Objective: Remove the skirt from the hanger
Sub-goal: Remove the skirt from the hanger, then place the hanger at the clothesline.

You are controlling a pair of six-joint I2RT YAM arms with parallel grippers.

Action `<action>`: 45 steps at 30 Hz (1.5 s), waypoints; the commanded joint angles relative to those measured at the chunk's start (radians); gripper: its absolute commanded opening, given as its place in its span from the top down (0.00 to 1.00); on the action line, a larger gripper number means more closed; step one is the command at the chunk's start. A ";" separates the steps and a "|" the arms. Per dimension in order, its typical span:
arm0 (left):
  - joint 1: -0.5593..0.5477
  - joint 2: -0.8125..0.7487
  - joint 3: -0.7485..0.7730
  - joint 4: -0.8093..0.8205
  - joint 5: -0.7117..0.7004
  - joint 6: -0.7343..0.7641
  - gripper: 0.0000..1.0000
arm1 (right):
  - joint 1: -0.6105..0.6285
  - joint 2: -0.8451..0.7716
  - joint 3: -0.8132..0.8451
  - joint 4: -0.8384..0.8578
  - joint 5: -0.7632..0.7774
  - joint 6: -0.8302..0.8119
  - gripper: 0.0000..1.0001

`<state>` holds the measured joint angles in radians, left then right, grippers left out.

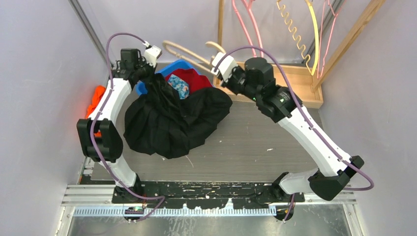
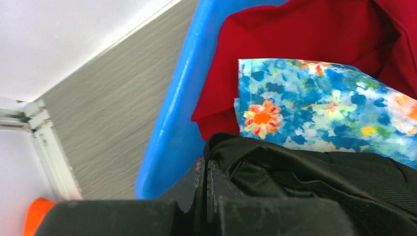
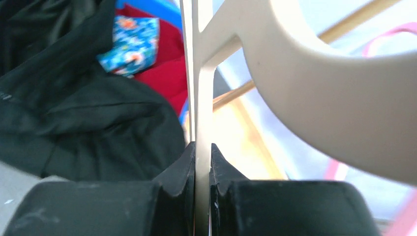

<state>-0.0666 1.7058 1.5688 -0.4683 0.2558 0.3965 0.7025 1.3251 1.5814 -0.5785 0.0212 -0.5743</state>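
Note:
The black skirt [image 1: 172, 120] lies bunched on the table, with one corner pulled up to a peak at my left gripper [image 1: 151, 74]. In the left wrist view that gripper [image 2: 206, 164] is shut on the skirt's edge [image 2: 319, 182], above the blue bin's rim. My right gripper [image 1: 220, 69] is shut on the cream plastic hanger [image 1: 184, 51], which sticks out to the left over the bin. In the right wrist view the gripper [image 3: 201, 152] pinches the hanger's thin flat bar [image 3: 201, 98], and the skirt [image 3: 88, 123] lies below and to the left, apart from the hanger.
A blue bin [image 1: 178, 65] behind the skirt holds a red garment [image 2: 295, 39] and a floral cloth [image 2: 319, 103]. A wooden rack [image 1: 300, 83] with pink and yellow hangers stands at the back right. An orange cloth [image 1: 96, 101] lies by the left wall.

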 commanded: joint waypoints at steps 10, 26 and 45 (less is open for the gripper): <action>-0.168 0.073 0.315 -0.189 0.294 -0.071 1.00 | -0.119 0.051 0.202 0.110 0.101 -0.053 0.99; -0.251 0.112 0.183 -0.207 0.248 -0.041 1.00 | -0.201 -0.110 0.254 -0.092 0.204 0.016 0.99; -0.253 0.092 0.126 -0.192 0.268 -0.067 1.00 | -0.218 -0.204 0.255 -0.109 0.468 -0.032 0.99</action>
<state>-0.3202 1.8378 1.6871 -0.6834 0.4953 0.3428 0.4938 1.1362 1.8034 -0.7330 0.3958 -0.5755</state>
